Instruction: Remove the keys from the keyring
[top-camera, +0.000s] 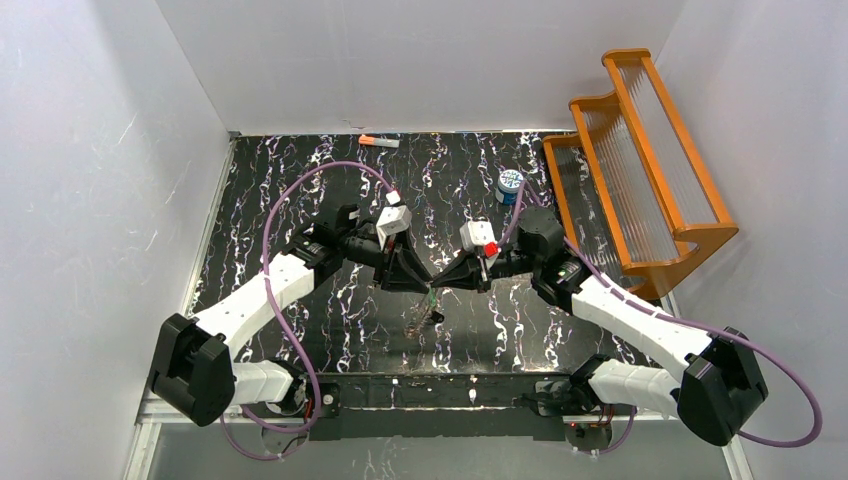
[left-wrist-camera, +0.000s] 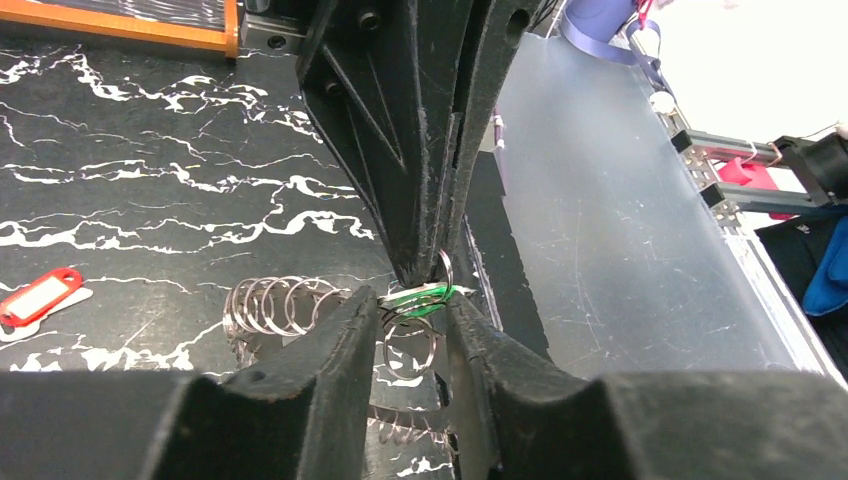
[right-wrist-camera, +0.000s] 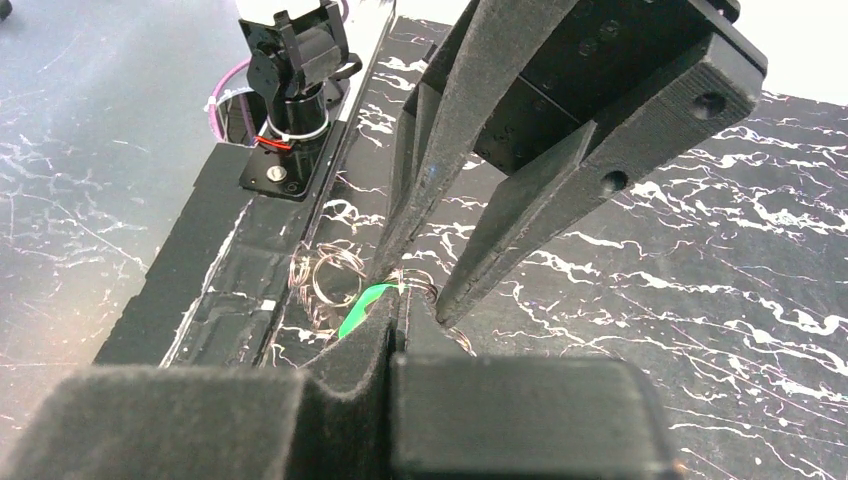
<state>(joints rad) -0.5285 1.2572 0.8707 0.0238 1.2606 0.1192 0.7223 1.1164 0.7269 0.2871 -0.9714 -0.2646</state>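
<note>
From above, the left gripper (top-camera: 424, 284) and right gripper (top-camera: 443, 284) meet tip to tip over the middle of the dark marbled table (top-camera: 300, 190). Their black fingers hide whatever lies between them. Just near of the tips a green speck and a dark tangle show, the keyring (top-camera: 432, 316) with its keys, too small to sort out. A stick (top-camera: 378, 141) lies at the far edge, a canister (top-camera: 510, 185) far right, and an orange rack (top-camera: 640, 150) beyond it. In the left wrist view the left gripper's fingers (left-wrist-camera: 330, 340) stand apart on either side of a green key (left-wrist-camera: 425, 296) and a thin wire ring. Both fingers come very close to that ring, but whether they squeeze it cannot be told. The right gripper comes in from above with its fingers clenched, and a small ring pokes out at their tips, seemingly pinched there. The keyring reads as a string of thin wire loops (left-wrist-camera: 275, 305) trailing left, partly hidden behind the near fingers. A red key (left-wrist-camera: 38, 297) lies on the table at the left, apart from the loops and cut by the frame edge. In the right wrist view the right gripper's own fingers (right-wrist-camera: 360, 350) press together, covering what they hold. The green key (right-wrist-camera: 358, 308) juts out on their left and faint loops (right-wrist-camera: 328, 275) lie beyond. The left gripper's two fingers straddle the spot, parted.
</note>
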